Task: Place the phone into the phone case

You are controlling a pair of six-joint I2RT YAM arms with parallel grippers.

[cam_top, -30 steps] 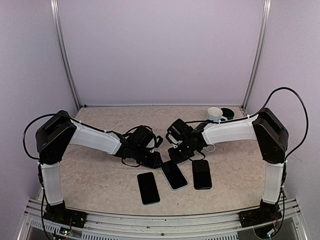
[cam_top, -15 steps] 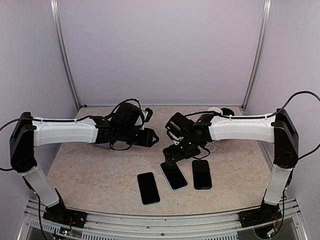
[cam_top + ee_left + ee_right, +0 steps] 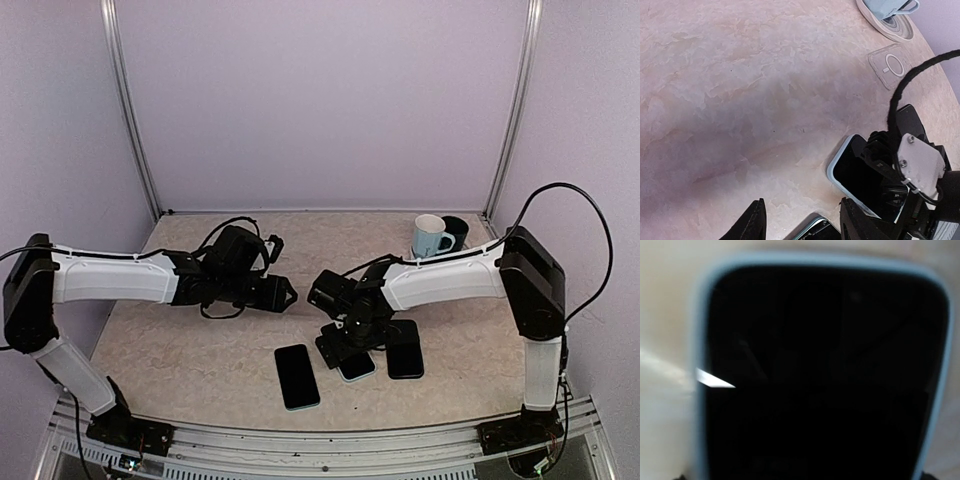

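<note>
The phone (image 3: 357, 367) lies flat, screen up, at the near centre of the bench (image 3: 180, 350), the middle unit in a row of three. Its light-blue rim (image 3: 697, 365) may be a fitted case, though the blurred right wrist view does not confirm this. The right hand (image 3: 340, 345) sits directly over the phone's far end, with the right arm reaching in low. Its jaws are spread wide. The left hand (image 3: 285, 293) hovers over bare bench beyond the row, arm extended almost level, fingers (image 3: 754, 222) partly apart and holding nothing. A second phone (image 3: 297, 376) lies left of the row's middle and a third phone (image 3: 404, 348) right. One clear case (image 3: 888, 66) lies flat near one mug (image 3: 430, 236), just behind the row's right phone.
</note>
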